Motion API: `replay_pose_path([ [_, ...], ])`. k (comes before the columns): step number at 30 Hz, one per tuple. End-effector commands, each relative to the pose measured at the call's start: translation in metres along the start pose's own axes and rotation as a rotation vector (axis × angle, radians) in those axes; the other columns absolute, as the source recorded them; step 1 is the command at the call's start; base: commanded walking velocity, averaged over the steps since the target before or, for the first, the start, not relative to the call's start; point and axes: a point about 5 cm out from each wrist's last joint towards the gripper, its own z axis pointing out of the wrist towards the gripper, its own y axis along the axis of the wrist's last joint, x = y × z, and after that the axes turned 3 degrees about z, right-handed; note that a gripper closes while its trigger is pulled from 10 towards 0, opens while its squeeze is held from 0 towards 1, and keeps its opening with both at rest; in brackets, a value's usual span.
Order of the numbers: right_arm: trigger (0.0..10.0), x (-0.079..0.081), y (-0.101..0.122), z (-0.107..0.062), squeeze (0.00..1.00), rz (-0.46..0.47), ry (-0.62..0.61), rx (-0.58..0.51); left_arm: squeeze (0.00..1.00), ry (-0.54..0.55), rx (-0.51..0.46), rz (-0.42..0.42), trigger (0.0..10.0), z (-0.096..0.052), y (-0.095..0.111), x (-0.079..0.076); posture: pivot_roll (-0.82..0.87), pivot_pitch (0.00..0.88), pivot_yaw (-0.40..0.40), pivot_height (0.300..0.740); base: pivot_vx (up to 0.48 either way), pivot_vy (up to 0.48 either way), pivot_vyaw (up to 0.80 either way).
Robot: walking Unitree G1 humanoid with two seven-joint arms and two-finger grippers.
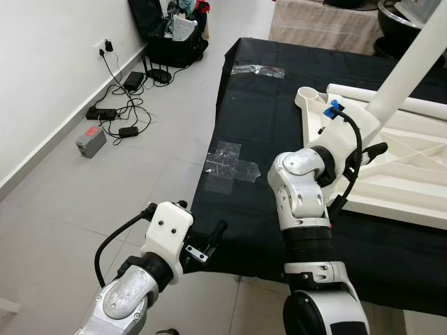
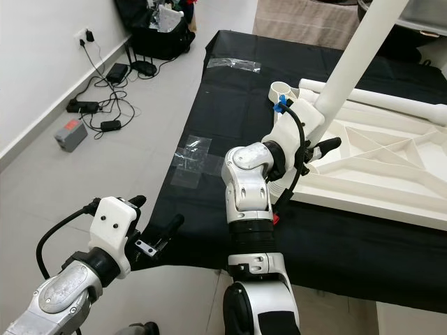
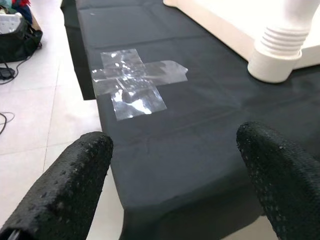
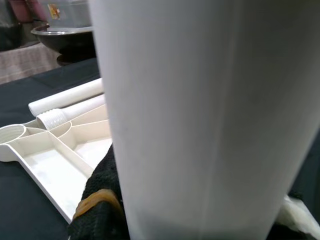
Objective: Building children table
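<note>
Table leg [image 2: 353, 59], white, smooth, tilted

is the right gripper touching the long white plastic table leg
Touching. In the right wrist view a black finger of the right gripper presses against the long white plastic table leg; the right eye view shows the leg rising from that gripper.

You have no readable text, brand, number or sign anywhere in these views. The grey box [image 1: 91, 142] on the floor carries a red label, but its print is too small for you to read. A container [image 4: 59, 11] at the back of the right wrist view bears a small orange and white sticker, blurred beyond reading.
</note>
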Motion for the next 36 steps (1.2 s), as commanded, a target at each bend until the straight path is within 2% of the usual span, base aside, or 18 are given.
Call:
replay_pose_path([
  [1,10.0,0.003,0.019,-0.001,0.00,0.088,0.008,-0.034,0.00,-0.007,0.016,0.004,10.0,-0.001,-0.005,0.000,0.09,0.202,-0.056,0.740,0.000,0.000,0.00],
  [4,10.0,0.006,0.037,-0.002,0.00,0.147,0.041,-0.107,0.00,-0.009,0.015,0.002,10.0,0.000,-0.005,-0.002,0.09,0.201,-0.055,0.740,0.000,0.000,0.00],
  [10,10.0,0.008,0.049,-0.003,0.00,0.189,0.078,-0.154,0.00,-0.014,0.017,0.001,10.0,-0.001,-0.006,-0.003,0.09,0.199,-0.055,0.740,0.000,0.000,0.00],
  [14,10.0,0.009,0.048,-0.003,0.00,0.187,0.101,-0.154,0.00,-0.015,0.016,0.001,10.0,-0.001,-0.006,-0.003,0.09,0.192,-0.053,0.740,0.000,0.000,0.00],
  [16,10.0,0.010,0.032,-0.005,0.00,0.123,0.130,-0.109,0.00,-0.014,0.013,0.004,10.0,0.000,-0.005,-0.002,0.09,0.191,-0.054,0.740,0.000,0.000,0.00],
  [17,10.0,0.010,0.032,-0.005,0.00,0.123,0.130,-0.109,0.00,-0.014,0.013,0.004,10.0,0.000,-0.005,-0.002,0.09,0.191,-0.054,0.740,0.000,0.000,0.00],
  [20,10.0,0.005,-0.006,-0.007,0.00,-0.006,0.167,0.004,0.00,-0.014,0.009,0.005,10.0,0.001,-0.005,-0.002,0.09,0.195,-0.052,0.740,0.000,0.000,0.00],
  [22,10.0,0.004,-0.010,-0.008,0.00,-0.022,0.162,0.023,0.00,-0.014,0.008,0.005,10.0,0.001,-0.004,-0.002,0.09,0.195,-0.052,0.740,0.000,0.000,0.00],
  [26,10.0,-0.001,-0.039,-0.012,0.00,-0.116,0.194,0.101,0.00,-0.012,0.007,0.004,10.0,0.000,-0.004,-0.002,0.09,0.204,-0.056,0.740,0.000,0.000,0.00],
  [30,10.0,0.000,-0.049,-0.015,0.00,-0.144,0.232,0.116,0.00,-0.009,0.006,0.003,10.0,0.000,-0.003,-0.002,0.09,0.208,-0.056,0.740,0.000,0.000,0.00],
  [36,10.0,-0.001,-0.058,-0.014,0.00,-0.171,0.225,0.168,0.00,-0.009,0.005,-0.001,10.0,0.000,-0.003,-0.004,0.09,0.213,-0.058,0.740,0.000,0.000,0.00],
])
